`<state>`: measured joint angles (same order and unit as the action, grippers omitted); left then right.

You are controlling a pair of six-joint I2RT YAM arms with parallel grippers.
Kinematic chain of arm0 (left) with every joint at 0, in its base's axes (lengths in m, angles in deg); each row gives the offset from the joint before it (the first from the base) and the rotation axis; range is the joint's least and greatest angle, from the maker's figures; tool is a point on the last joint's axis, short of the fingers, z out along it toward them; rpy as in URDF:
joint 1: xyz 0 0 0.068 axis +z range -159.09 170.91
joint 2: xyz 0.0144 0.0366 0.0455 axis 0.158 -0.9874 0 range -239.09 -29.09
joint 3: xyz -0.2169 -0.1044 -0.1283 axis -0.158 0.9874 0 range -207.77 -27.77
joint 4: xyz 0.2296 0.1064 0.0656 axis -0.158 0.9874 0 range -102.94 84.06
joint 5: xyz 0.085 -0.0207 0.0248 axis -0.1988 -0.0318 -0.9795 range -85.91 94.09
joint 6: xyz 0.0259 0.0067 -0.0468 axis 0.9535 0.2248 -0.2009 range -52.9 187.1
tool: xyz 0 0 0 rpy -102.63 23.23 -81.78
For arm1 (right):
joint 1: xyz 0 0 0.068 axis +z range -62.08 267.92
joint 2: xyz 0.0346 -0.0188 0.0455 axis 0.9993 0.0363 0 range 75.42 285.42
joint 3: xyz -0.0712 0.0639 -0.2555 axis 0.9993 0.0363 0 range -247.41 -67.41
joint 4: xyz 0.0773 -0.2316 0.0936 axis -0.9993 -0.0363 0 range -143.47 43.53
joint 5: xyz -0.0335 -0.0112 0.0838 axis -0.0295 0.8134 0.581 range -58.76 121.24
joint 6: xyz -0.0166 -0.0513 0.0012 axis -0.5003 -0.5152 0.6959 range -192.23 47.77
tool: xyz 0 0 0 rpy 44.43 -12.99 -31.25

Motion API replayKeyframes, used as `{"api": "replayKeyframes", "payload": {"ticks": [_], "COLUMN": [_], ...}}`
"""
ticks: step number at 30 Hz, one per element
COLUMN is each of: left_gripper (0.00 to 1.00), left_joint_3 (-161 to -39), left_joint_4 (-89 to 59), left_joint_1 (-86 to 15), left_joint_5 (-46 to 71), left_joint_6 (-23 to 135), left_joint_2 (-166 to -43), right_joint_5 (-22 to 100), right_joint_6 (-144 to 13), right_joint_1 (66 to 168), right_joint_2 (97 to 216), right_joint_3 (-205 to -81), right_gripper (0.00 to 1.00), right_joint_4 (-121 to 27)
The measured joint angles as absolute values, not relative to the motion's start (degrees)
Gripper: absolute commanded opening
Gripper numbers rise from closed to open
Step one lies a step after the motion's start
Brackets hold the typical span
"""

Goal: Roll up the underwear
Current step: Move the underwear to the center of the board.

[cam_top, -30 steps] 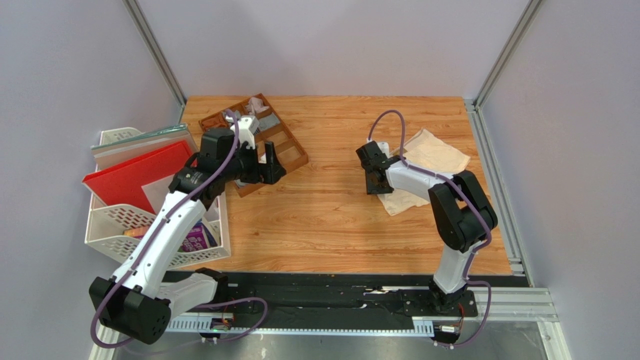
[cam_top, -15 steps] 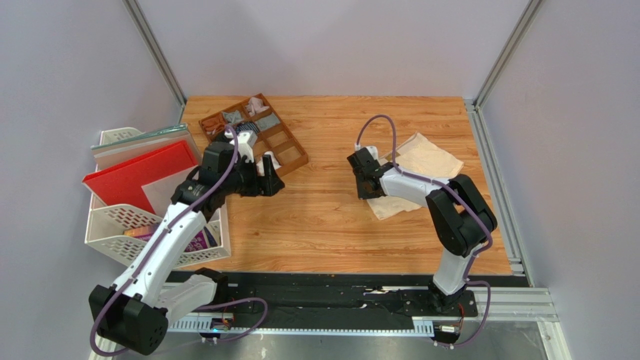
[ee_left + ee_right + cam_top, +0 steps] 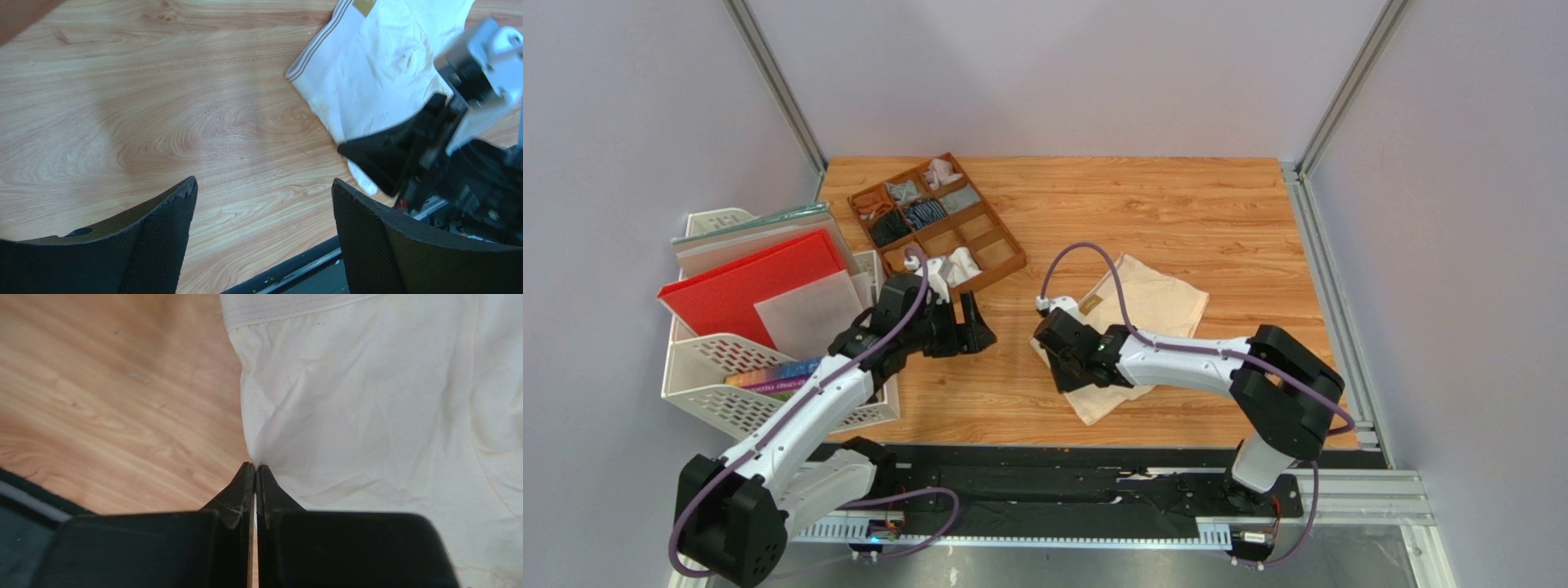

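On the wooden tabletop [image 3: 1210, 221], right of centre, cream-beige soft cloth briefs [image 3: 1143, 321] lie spread out.
Light and limp, they will likely slump, so a hem or waistband suits gripping; only the top view shows their whole outline; the right wrist view shows the right hand [image 3: 255, 471] clamped on an edge fold; the left hand [image 3: 264, 184] gapes empty.

Brown divider tray [image 3: 993, 249] on tabletop [image 3: 1185, 208], small rolled garments [image 3: 906, 208] inside; white basket [image 3: 707, 364], red folder [image 3: 738, 288] left of tray.
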<state>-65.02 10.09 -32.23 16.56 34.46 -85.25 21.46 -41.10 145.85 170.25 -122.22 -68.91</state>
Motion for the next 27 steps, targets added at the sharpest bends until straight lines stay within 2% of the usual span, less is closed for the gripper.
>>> {"api": "replayKeyframes", "payload": {"ticks": [9, 16, 24, 27], "left_gripper": [0.73, 0.7, 0.54, 0.53], "left_joint_3": [-56.3, -54.6, -53.0, -52.9], "left_joint_4": [-0.1, -9.9, -20.5, -21.2], "left_joint_1": [-35.4, -35.9, -36.4, -37.2], "left_joint_5": [15.6, 17.8, 20.9, 21.1], "left_joint_6": [29.3, 25.6, 21.0, 20.6], "left_joint_2": [-93.2, -101.4, -106.1, -106.8], "right_joint_5": [21.7, 21.3, 20.8, 20.6], "right_joint_6": [-34.2, -32.5, -31.6, -31.5], "right_joint_1": [155.3, 155.9, 156.1, 156.1], "right_joint_2": [169.3, 169.3, 169.3, 169.3], "right_joint_3": [-122.0, -121.6, -120.3, -119.7], "right_gripper": [0.0, 0.0, 0.0, 0.0], "right_joint_4": [-68.4, -68.3, -68.0, -68.0]}}
